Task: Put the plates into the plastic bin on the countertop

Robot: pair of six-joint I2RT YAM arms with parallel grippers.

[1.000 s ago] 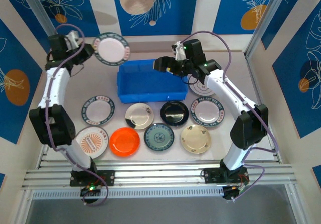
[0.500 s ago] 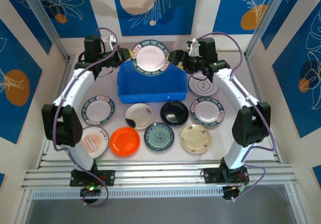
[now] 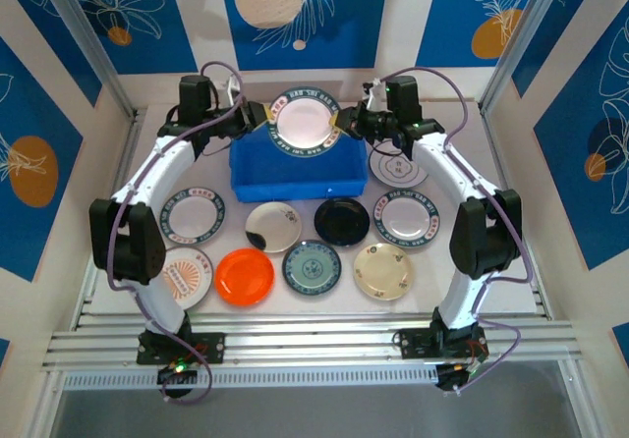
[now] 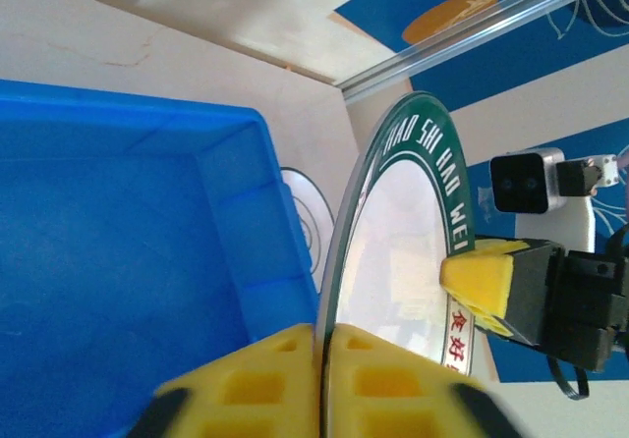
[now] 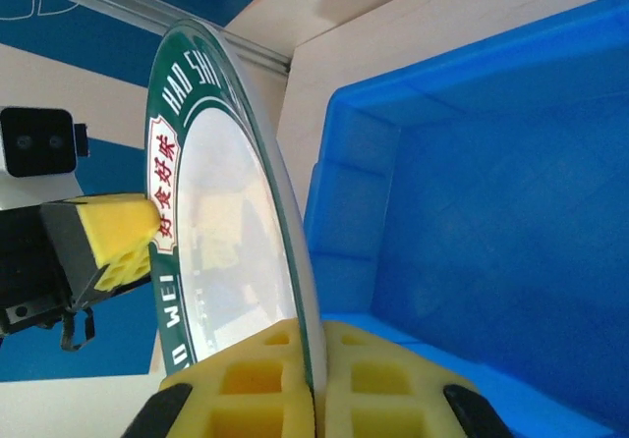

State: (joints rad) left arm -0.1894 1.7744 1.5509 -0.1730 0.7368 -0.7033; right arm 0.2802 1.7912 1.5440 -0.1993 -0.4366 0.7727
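Observation:
A white plate with a dark green lettered rim (image 3: pixel 306 119) is held tilted, face up, over the blue plastic bin (image 3: pixel 295 166). My left gripper (image 3: pixel 263 116) is shut on its left rim and my right gripper (image 3: pixel 344 121) is shut on its right rim. In the left wrist view my yellow pads (image 4: pixel 285 384) clamp the plate (image 4: pixel 413 251) edge, with the bin (image 4: pixel 118 222) below. The right wrist view has the plate (image 5: pixel 231 242) pinched between the pads (image 5: pixel 265 389), beside the bin (image 5: pixel 491 212). No plate shows in the parts of the bin that are visible.
Several plates lie on the countertop (image 3: pixel 452 261) in front of the bin: dark-rimmed white ones (image 3: pixel 193 214) (image 3: pixel 406 215), black (image 3: pixel 342 221), orange (image 3: pixel 245 276), teal (image 3: pixel 312 267), cream (image 3: pixel 383 270). Another white plate (image 3: pixel 398 170) lies right of the bin, under my right arm.
My left arm carried the plate from the back left to above the bin. My right gripper swung to the plate's right rim and shut on it.

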